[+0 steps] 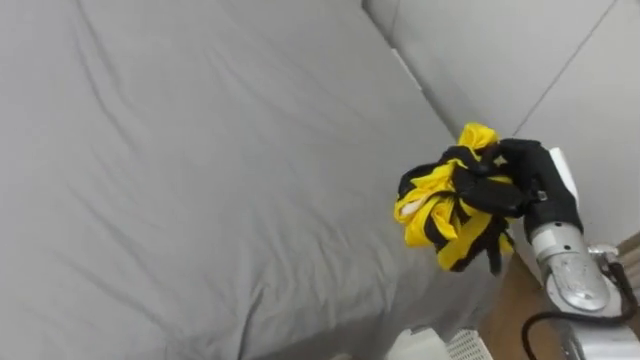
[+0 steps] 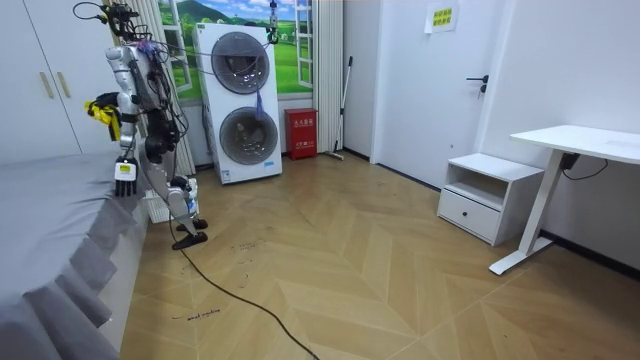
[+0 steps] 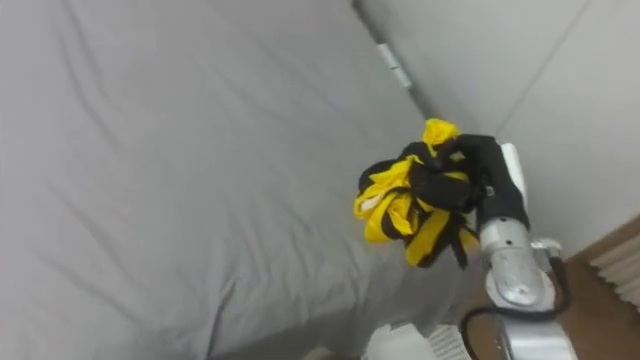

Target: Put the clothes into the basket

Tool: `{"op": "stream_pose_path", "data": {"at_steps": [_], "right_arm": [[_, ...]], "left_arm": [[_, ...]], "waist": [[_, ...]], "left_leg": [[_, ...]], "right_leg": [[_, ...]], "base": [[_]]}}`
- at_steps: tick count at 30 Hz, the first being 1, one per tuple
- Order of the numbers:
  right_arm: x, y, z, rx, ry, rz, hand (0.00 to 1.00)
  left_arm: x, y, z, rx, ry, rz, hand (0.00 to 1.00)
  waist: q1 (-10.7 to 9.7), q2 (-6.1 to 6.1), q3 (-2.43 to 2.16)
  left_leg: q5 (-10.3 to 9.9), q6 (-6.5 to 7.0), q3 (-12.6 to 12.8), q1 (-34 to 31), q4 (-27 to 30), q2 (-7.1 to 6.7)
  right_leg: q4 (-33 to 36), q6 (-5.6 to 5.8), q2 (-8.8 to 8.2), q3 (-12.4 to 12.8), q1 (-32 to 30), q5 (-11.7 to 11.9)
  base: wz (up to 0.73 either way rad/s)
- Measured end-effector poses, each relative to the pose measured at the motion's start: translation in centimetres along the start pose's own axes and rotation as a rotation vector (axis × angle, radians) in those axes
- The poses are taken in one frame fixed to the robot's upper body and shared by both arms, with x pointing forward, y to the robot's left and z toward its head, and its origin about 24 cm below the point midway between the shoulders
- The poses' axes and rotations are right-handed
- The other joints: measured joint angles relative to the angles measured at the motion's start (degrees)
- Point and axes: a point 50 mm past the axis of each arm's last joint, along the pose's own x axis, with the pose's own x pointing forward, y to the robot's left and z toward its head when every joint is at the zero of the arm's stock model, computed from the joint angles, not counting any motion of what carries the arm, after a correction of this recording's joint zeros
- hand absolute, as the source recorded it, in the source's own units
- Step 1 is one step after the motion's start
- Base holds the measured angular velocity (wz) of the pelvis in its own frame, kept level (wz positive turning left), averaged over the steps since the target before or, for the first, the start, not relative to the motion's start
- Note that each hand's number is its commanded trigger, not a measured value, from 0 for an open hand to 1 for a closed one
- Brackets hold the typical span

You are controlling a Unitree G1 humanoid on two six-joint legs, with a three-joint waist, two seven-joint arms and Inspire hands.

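Stands at the corner of the grey-sheeted bed, with the stacked white washer and dryer behind in the room view. Grips a bunched yellow-and-black garment in the right hand, fingers curled tight round the cloth, held in the air over the bed's corner, above a white latticed basket on the floor. Hangs the left hand low beside the bed's edge, too small to tell its state.

Bedroom with laundry corner. A bed under a grey sheet meets white walls. Pale herringbone wood floor; stacked washer and dryer below a window; white wardrobe, door, low cabinet and desk.
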Motion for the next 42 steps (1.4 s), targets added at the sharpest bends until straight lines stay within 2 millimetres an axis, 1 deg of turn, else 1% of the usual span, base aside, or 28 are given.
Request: {"op": "stream_pose_path", "data": {"at_steps": [2,4,5,6,8,9,11,13,15,16,19,21,22,23,24,25,26,28,29,30,31,32,34,35,36,37,38,42], "right_arm": [[-0.4,-0.8,-0.3,-0.012,0.012,-0.027,1.0],[-1.1,-1.4,-0.8,-0.015,0.032,-0.044,1.0],[-1.7,-1.8,-1.1,-0.018,0.043,-0.054,1.0],[-2.0,-2.0,-1.3,-0.017,0.053,-0.059,1.0],[-3.0,-1.9,-2.5,-0.008,0.104,-0.062,1.0],[-3.3,-1.8,-2.8,-0.003,0.118,-0.06,1.0],[-4.0,-1.7,-3.8,0.019,0.17,-0.052,1.0],[-4.3,-1.5,-4.8,0.041,0.221,-0.056,1.0],[-4.5,-1.4,-5.4,0.065,0.257,-0.059,1.0],[-4.6,-1.3,-5.8,0.068,0.274,-0.059,1.0],[-4.8,-1.3,-7.1,0.082,0.33,-0.064,1.0],[-4.8,-1.3,-8.0,0.08,0.372,-0.067,1.0],[-4.6,-1.3,-8.3,0.083,0.384,-0.07,1.0],[-4.2,-1.3,-8.5,0.089,0.395,-0.076,1.0],[-4.0,-1.3,-8.6,0.091,0.401,-0.083,1.0],[-3.7,-1.7,-8.9,0.095,0.413,-0.107,1.0],[-3.4,-2.0,-9.0,0.085,0.416,-0.125,1.0],[-2.9,-2.2,-9.2,0.074,0.422,-0.14,1.0],[-2.5,-2.1,-9.3,0.076,0.431,-0.148,1.0],[-2.3,-2.1,-9.3,0.077,0.433,-0.15,1.0],[-1.8,-2.0,-9.2,0.078,0.432,-0.151,1.0],[-1.6,-1.9,-9.2,0.074,0.431,-0.152,1.0],[-1.3,-1.7,-9.2,0.054,0.43,-0.149,1.0],[-1.1,-1.5,-9.3,0.043,0.429,-0.146,1.0],[-1.0,-1.4,-9.3,0.039,0.429,-0.143,0.84],[-0.8,-1.2,-9.2,0.034,0.428,-0.136,0.15],[-0.6,-0.9,-9.2,0.032,0.427,-0.124,0.0],[-0.4,-0.6,-9.5,0.032,0.441,-0.127,0.0]], "left_arm": [[0.0,0.0,-0.2,0.017,0.008,-0.001,0.0],[-0.1,0.1,-0.3,0.02,0.011,0.002,0.0],[-0.1,0.2,-0.6,0.016,0.025,0.005,0.0],[-0.2,0.4,-0.9,0.011,0.031,0.009,0.0],[-0.3,0.6,-1.5,0.009,0.051,0.015,0.0],[-0.3,0.6,-1.5,0.008,0.054,0.015,0.0],[-0.3,0.6,-1.6,0.009,0.065,0.017,0.0],[-0.4,0.7,-1.9,0.031,0.078,0.02,0.0],[-0.4,0.7,-2.1,0.044,0.089,0.021,0.0],[-0.5,0.7,-2.3,0.052,0.098,0.019,0.0],[-0.4,0.7,-2.1,0.064,0.097,0.016,0.0],[-0.4,0.4,-2.1,0.083,0.099,0.006,0.0],[-0.3,0.2,-2.1,0.088,0.098,-0.001,0.0],[-0.3,0.0,-2.0,0.085,0.096,-0.005,0.0],[-0.3,-0.1,-2.0,0.082,0.096,-0.006,0.0],[-0.3,-0.2,-2.1,0.068,0.1,-0.009,0.0],[-0.3,-0.2,-2.2,0.055,0.104,-0.01,0.0],[-0.2,-0.3,-2.0,0.045,0.1,-0.016,0.0],[-0.2,-0.4,-1.9,0.03,0.097,-0.019,0.0],[-0.1,-0.4,-1.7,0.022,0.095,-0.021,0.0],[-0.1,-0.6,-1.4,0.01,0.086,-0.027,0.0],[0.0,-0.8,-1.2,0.018,0.078,-0.035,0.0],[0.0,-0.8,-1.0,0.019,0.067,-0.042,0.0],[0.0,-0.9,-0.8,0.021,0.06,-0.044,0.0],[0.1,-0.9,-0.7,0.023,0.056,-0.044,0.0],[0.1,-0.9,-0.5,0.026,0.045,-0.046,0.0],[0.1,-0.9,-0.4,0.025,0.037,-0.046,0.0],[0.2,-1.0,-0.1,0.014,0.03,-0.049,0.0]], "waist": [[-1.4,-0.04,0.01],[-1.7,-0.09,0.03],[-2.1,0.12,0.18],[-2.5,0.14,0.23],[-3.1,0.23,0.37],[-3.1,0.29,0.4],[-3.9,0.75,0.78],[-4.5,1.04,0.94],[-4.8,1.38,1.0],[-5.3,1.55,0.92],[-6.3,1.69,0.83],[-6.7,2.21,0.78],[-7.0,2.94,0.68],[-7.8,3.77,0.77],[-7.8,4.18,0.68],[-7.9,5.07,0.66],[-8.1,6.01,0.73],[-7.8,7.08,0.94],[-7.6,7.63,0.94],[-7.6,8.0,0.93],[-7.5,8.58,1.18],[-7.3,9.0,1.25],[-6.5,9.46,1.25],[-6.0,9.68,1.12],[-5.9,9.72,1.12],[-5.8,9.96,1.05],[-5.5,10.09,1.05],[-4.2,10.17,1.04]], "left_leg": [[-0.7,-0.27,1.8,1.2,-0.1,0.39],[-1.1,-0.58,3.4,2.2,0.0,0.72],[-1.7,-0.82,4.4,2.9,0.0,1.14],[-2.0,-0.95,4.6,3.1,0.1,1.29],[-2.8,-1.45,6.1,4.0,0.3,1.85],[-2.8,-1.53,6.3,4.0,0.3,1.91],[-3.3,-1.61,7.2,3.8,0.3,2.1],[-3.4,-1.7,8.0,3.7,0.3,2.16],[-3.4,-1.75,9.1,3.5,0.4,2.18],[-3.5,-1.75,9.3,3.1,0.9,2.23],[-3.7,-1.7,9.3,0.8,2.9,2.46],[-3.7,-1.7,9.4,-0.4,3.4,2.41],[-3.7,-1.7,9.4,-1.5,3.6,2.34],[-3.7,-1.7,9.4,-2.7,4.1,2.26],[-3.7,-1.7,9.4,-3.4,4.3,2.24],[-3.7,-1.7,9.4,-4.4,4.5,2.14],[-3.7,-1.7,9.3,-5.5,4.8,2.08],[-3.7,-1.68,9.2,-6.8,5.3,1.71],[-3.7,-1.67,9.1,-7.6,5.5,1.61],[-3.7,-1.66,9.1,-8.1,5.6,1.59],[-3.7,-1.65,9.1,-8.8,5.7,1.52],[-3.6,-1.59,9.0,-9.5,5.9,1.47],[-3.5,-1.37,8.9,-10.5,6.2,1.48],[-3.4,-1.18,8.8,-11.4,6.3,1.49],[-3.3,-1.07,8.7,-11.9,6.4,1.51],[-3.2,-0.86,8.5,-13.1,6.6,1.51],[-3.1,-0.73,8.4,-14.2,7.0,1.52],[-2.7,-0.34,8.1,-16.4,7.1,1.4]], "right_leg": [[0.1,-0.04,0.65,1.8,0.1,0.0],[0.0,-0.14,1.26,3.4,0.4,0.1],[0.0,-0.18,1.73,4.1,0.7,0.1],[-0.1,-0.19,1.93,4.3,0.9,0.2],[0.1,-0.31,2.8,6.0,1.0,0.2],[0.1,-0.37,2.96,6.4,0.8,0.3],[0.2,-0.43,3.42,7.7,0.0,0.3],[0.2,-0.51,3.66,8.6,-0.5,0.4],[1.0,-0.49,3.9,9.6,-1.1,0.4],[1.1,-0.49,3.91,9.9,-1.6,0.4],[1.3,-0.4,3.78,10.8,-3.3,0.4],[2.0,-0.35,3.77,11.4,-4.8,0.4],[2.6,-0.27,3.8,11.6,-6.3,0.5],[3.5,-0.18,3.72,11.8,-7.9,0.4],[4.0,-0.17,3.73,11.8,-8.4,0.4],[4.7,-0.17,3.72,11.8,-9.9,0.4],[5.3,-0.16,3.72,11.8,-11.2,0.4],[6.5,-0.17,3.74,11.8,-13.1,0.4],[7.2,-0.21,3.8,11.8,-14.3,0.4],[7.3,-0.28,3.8,11.8,-14.9,0.5],[7.8,-0.38,3.81,11.9,-16.0,0.6],[8.3,-0.4,3.79,12.0,-17.0,0.5],[9.2,-0.49,3.74,12.0,-18.4,0.4],[9.7,-0.52,3.7,12.0,-19.4,0.5],[10.1,-0.53,3.64,12.0,-20.0,0.5],[10.4,-0.63,3.5,11.8,-21.2,0.5],[10.7,-0.73,3.42,11.8,-22.3,0.6],[11.9,-0.88,3.14,11.3,-24.8,0.7]], "base": [[-0.44],[-0.45],[-0.41],[-0.31],[-0.42],[-0.44],[-0.32],[-0.31],[-0.29],[-0.15],[-0.1],[-0.17],[-0.21],[-0.22],[-0.23],[-0.27],[-0.24],[-0.2],[-0.19],[-0.16],[-0.06],[-0.05],[0.0],[0.0],[0.09],[0.13],[0.12],[0.12]]}}
